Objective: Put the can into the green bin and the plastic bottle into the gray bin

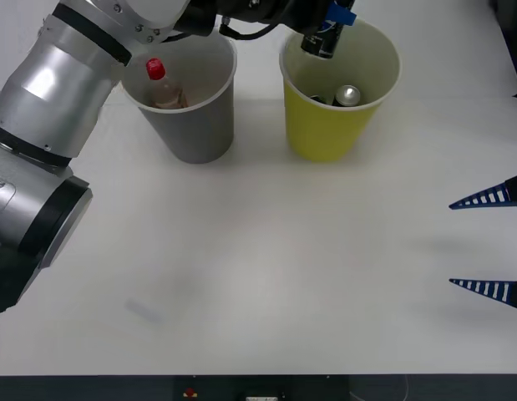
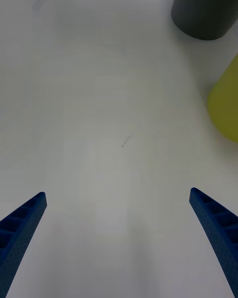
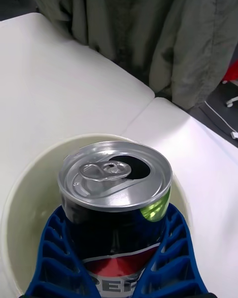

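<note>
The white table (image 1: 266, 276) carries both bins at its far side, side by side so each takes its own kind of waste: the gray bin (image 1: 195, 125) on the left, the green bin (image 1: 325, 134) just to its right. My left arm (image 1: 58, 92) reaches across from the near left so that my left gripper (image 1: 329, 25) hangs over the far rim of the green bin, clenched around the can (image 3: 115, 193); I hold it upright and above the pale opening so it should fall inside when I let go. The can sits between my blue ribbed fingers (image 3: 54, 258), its open silver top above them, the bin's mouth directly beneath. Another silver-topped can (image 1: 348, 95) already lies in the green bin. The plastic bottle (image 1: 162, 83) stands inside the gray bin, red cap up. My right gripper (image 1: 490, 242) waits at the near right, fingers spread, holding nothing.
</note>
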